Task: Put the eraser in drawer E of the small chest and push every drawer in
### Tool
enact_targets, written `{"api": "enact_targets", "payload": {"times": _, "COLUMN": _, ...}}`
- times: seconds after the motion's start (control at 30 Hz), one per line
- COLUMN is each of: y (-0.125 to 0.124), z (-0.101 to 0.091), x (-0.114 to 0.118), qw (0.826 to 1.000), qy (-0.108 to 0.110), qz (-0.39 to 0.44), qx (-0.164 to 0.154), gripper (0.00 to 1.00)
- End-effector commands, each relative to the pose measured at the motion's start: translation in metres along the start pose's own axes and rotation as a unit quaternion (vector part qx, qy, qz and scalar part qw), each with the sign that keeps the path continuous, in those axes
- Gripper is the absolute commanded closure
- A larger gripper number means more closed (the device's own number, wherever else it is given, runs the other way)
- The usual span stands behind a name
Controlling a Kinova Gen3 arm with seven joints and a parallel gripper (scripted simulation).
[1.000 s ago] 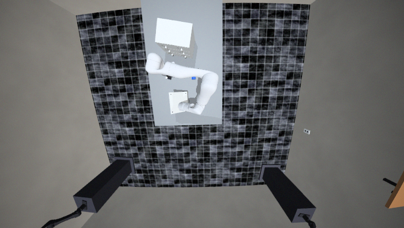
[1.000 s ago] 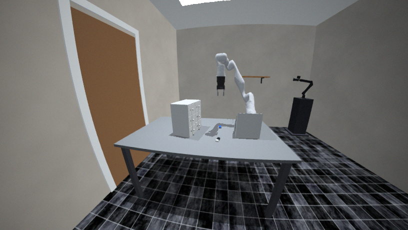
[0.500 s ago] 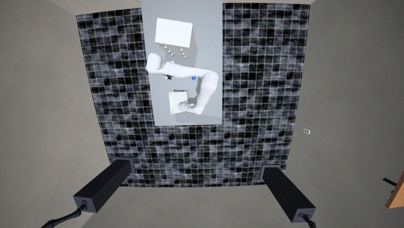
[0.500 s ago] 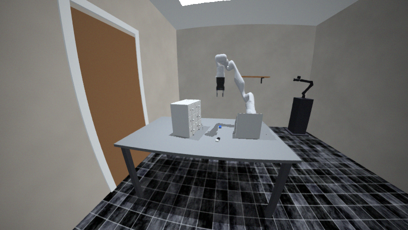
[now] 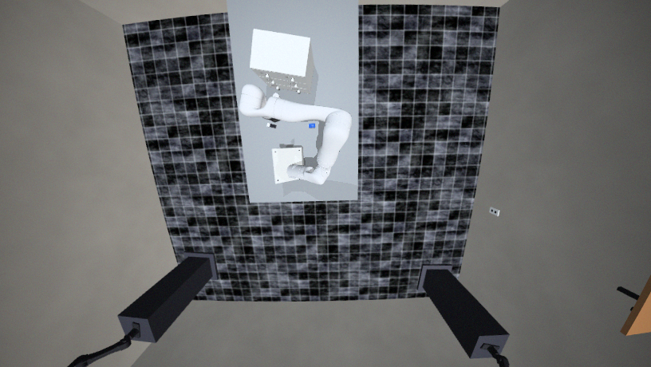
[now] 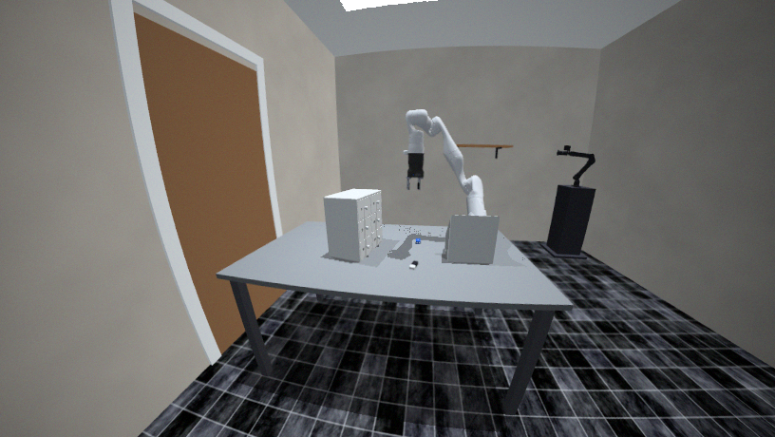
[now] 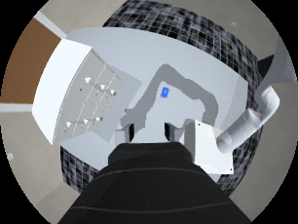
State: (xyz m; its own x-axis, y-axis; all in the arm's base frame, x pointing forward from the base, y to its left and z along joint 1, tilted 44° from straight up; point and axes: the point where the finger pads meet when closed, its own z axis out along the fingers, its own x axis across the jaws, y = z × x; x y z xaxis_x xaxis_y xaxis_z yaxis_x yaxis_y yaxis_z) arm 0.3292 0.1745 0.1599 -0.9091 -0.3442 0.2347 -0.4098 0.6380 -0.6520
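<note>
Fingers of the gripper (image 5: pixel 273 120) (image 6: pixel 413 187) (image 7: pixel 149 132) are standing wide apart with nothing between them, hanging high above the table (image 5: pixel 339 86) (image 6: pixel 304 282) (image 7: pixel 195 51). What I am taking for the eraser (image 5: pixel 271 125) (image 6: pixel 414 264), a small black-and-white block, is lying on the table in front of the small chest (image 5: pixel 279 52) (image 6: pixel 342 228) (image 7: pixel 54 93); the wrist view isn't showing it. A blue item (image 5: pixel 311 125) (image 6: pixel 418 240) (image 7: pixel 165 92) is resting nearby and should be staying put. The step in hand is probably choosing the approach, and opening drawer E first is looking sensible, since that keeps the fingers free for its knob. Doing it well means reading the letter before committing, as none is showing legibly here, then coming in level and square to the front, closing on that knob alone and drawing it straight out, slowly, stopping short of half its length. Pulling crookedly would be risking a droop or dragging the chest along. As for containers, the chest is standing upright, its knobbed drawers all seeming to be sitting flush, so whatever they are holding is staying hidden. The white box (image 5: pixel 280 166) (image 6: pixel 472 241) (image 7: pixel 204 151) beneath the arm is looking like a mount, not storage.

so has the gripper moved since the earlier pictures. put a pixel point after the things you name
Yes, slightly down: in the exterior view, the top of the black gripper (image 6: pixel 413 187) (image 7: pixel 147 131) body was about level with the wall shelf (image 5: pixel 639 314) (image 6: pixel 484 145) and now sits below it.
</note>
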Motion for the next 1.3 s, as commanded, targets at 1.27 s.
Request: {"api": "enact_targets", "payload": {"times": 1.27, "y": -0.019, "z": 0.125, "x": -0.072, "qw": 0.894, "qy": 0.006, "qz": -0.449, "qx": -0.003, "gripper": 0.00}}
